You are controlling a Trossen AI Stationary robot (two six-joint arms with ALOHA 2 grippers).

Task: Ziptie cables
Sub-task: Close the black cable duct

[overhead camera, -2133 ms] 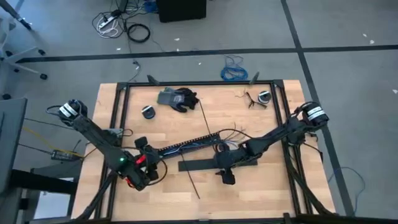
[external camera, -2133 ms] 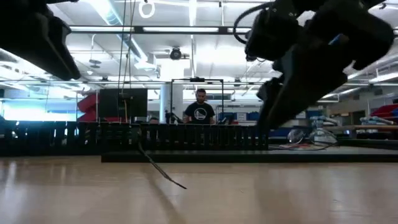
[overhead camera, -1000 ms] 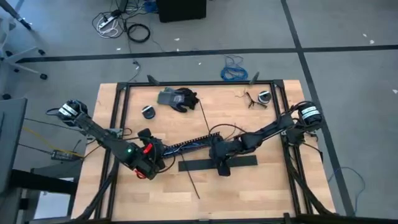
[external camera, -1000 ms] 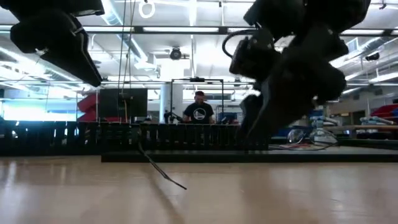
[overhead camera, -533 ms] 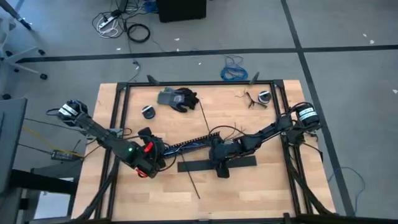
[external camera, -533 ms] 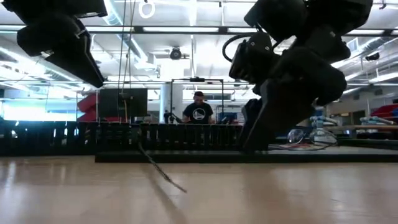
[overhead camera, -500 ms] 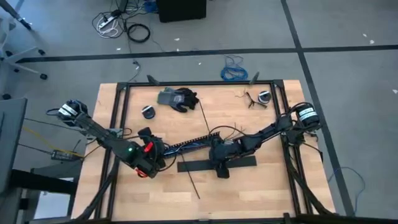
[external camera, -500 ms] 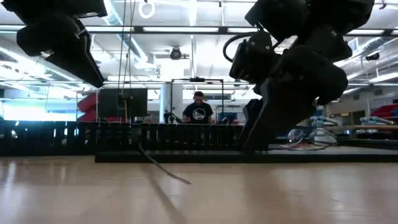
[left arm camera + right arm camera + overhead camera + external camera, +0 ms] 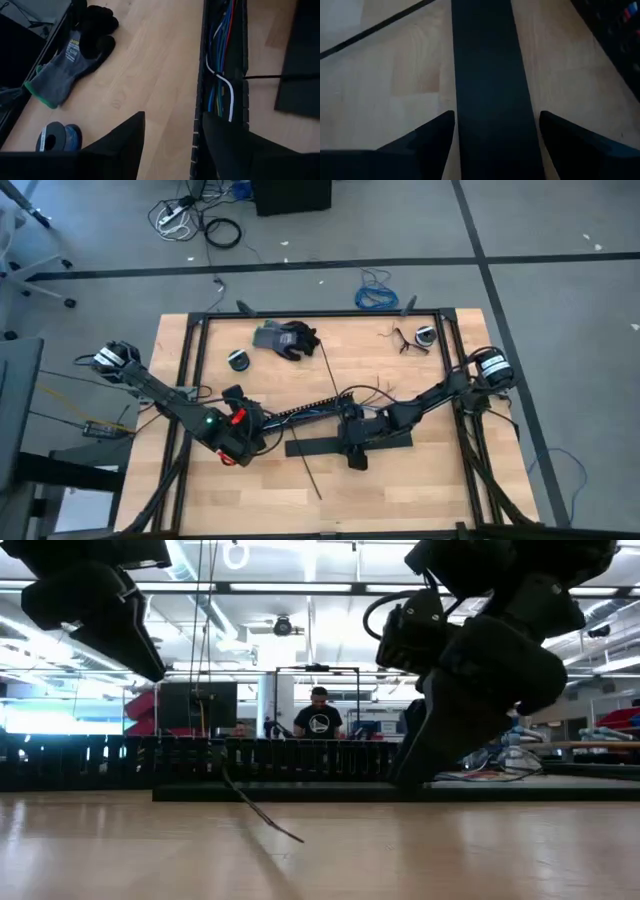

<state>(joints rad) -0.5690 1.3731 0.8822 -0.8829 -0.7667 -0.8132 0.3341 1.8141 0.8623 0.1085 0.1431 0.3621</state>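
Note:
The cables [image 9: 220,65], blue, red and white wires, lie inside a long black slotted duct [image 9: 300,412] running slantwise across the table's middle. One ziptie [image 9: 311,472] lies on the wood near the front, its end raised in the low view [image 9: 262,817]. A second ziptie [image 9: 328,370] lies farther back. My left gripper [image 9: 172,150] hangs open above the duct's left end, high off the table [image 9: 110,620]. My right gripper [image 9: 495,150] is open and low, its fingers on either side of a wide flat black bar [image 9: 490,80]. My right gripper comes down on the flat bar from above, slanting. Its two fingers [image 9: 432,137] stand beside the bar's two long edges [image 9: 456,105], lying across it. The bar lies flat on the table. I cannot tell whether the fingers touch it.
A grey-and-black glove [image 9: 285,338] and a small spool [image 9: 238,360] lie at the back left, another small spool [image 9: 424,336] at the back right. A black frame [image 9: 190,370] rims the table. A person [image 9: 320,722] stands beyond the far edge.
My right gripper has sunk a little onto the flat bar, and the bar's left end has slid slightly toward the table's left edge.

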